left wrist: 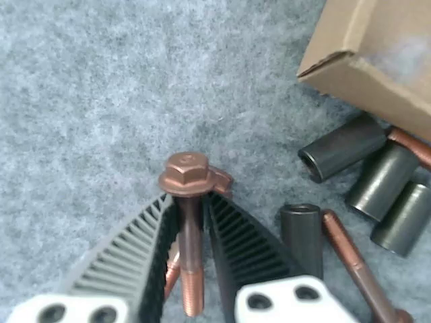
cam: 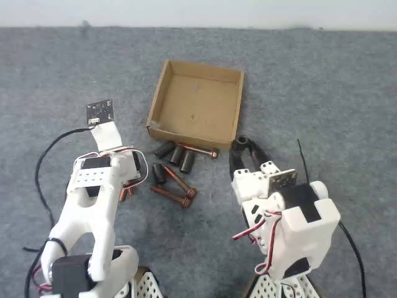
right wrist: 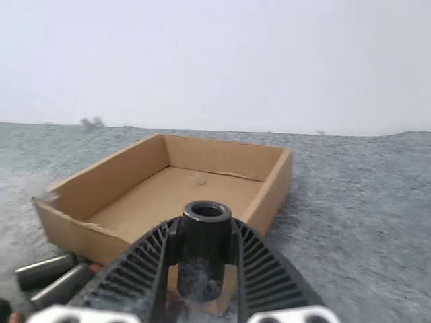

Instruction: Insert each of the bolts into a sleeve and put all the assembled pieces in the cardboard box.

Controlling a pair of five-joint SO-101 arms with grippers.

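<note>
Each claw held one part.
Left claw point(left wrist: 189, 200) clamped a bolt point(left wrist: 187, 176); right claw point(right wrist: 203, 241) clamped a sleeve point(right wrist: 205, 215) before the box point(cam: 160, 102). Loose sleeves point(cam: 177, 154) and bolts point(cam: 178, 180) lay on the table point(cam: 322, 81) beside it.

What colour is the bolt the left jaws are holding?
The bolt is copper-brown, head and shank alike; clearest in the left wrist view.

The high camera is looking down over the counter point(cam: 322, 74) from its 6 o'clock side. The left wrist camera is facing down, near the counter; the right wrist camera is looking level toward the wall point(right wrist: 215, 60). All are sharing the cardboard box point(cam: 198, 102), at 12 o'clock overhead.
</note>
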